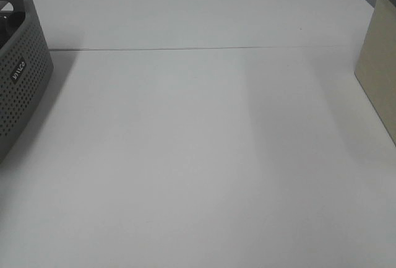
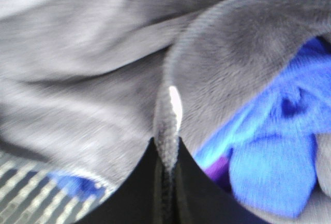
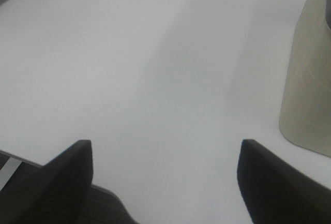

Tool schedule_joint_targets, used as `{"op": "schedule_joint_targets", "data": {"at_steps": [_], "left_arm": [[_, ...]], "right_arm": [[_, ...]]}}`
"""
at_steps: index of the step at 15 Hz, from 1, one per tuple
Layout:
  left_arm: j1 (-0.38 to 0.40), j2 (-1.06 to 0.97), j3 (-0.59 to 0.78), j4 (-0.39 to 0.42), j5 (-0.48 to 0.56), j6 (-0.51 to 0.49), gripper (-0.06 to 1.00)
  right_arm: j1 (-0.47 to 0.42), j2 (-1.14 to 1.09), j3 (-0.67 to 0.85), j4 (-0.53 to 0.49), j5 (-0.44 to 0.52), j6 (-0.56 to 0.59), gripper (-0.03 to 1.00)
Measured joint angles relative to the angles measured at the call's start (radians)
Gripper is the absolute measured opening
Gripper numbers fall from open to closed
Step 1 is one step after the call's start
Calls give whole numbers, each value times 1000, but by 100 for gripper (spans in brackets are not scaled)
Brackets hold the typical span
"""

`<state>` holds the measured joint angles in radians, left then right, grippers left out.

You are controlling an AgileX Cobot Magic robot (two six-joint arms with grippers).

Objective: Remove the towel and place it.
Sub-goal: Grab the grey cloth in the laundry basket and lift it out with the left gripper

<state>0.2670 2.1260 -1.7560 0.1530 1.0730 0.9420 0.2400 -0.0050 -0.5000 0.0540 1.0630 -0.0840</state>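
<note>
The towel, a dark grey plush cloth, fills the left wrist view in loose folds. My left gripper is shut on a pinched fold of it, the black fingers pressed together around the cloth. Blue cloth lies beside and under the towel. My right gripper hangs open over bare white table, nothing between its black fingers. Neither gripper shows in the exterior high view.
A grey perforated plastic basket stands at the table's left edge; its slatted wall shows by the towel. A beige container stands at the right edge, also close to my right gripper. White table spans between them.
</note>
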Motion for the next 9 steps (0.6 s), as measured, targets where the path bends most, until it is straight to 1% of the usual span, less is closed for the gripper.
{"op": "schedule_joint_targets", "data": {"at_steps": [3,5,6,9], "left_arm": [[0,-72,-3,-22,47,0,0],[0,-142,-5,-67,102,0,0],[0,-229,-5,-136,130,0,0],[0,-372,-5,-280,135,0,0]], "right_arm": [[0,0,0,0,0,0,75],[0,0,0,0,0,0,75],[0,0,0,0,0,0,75],[0,0,0,0,0,0,75]]}}
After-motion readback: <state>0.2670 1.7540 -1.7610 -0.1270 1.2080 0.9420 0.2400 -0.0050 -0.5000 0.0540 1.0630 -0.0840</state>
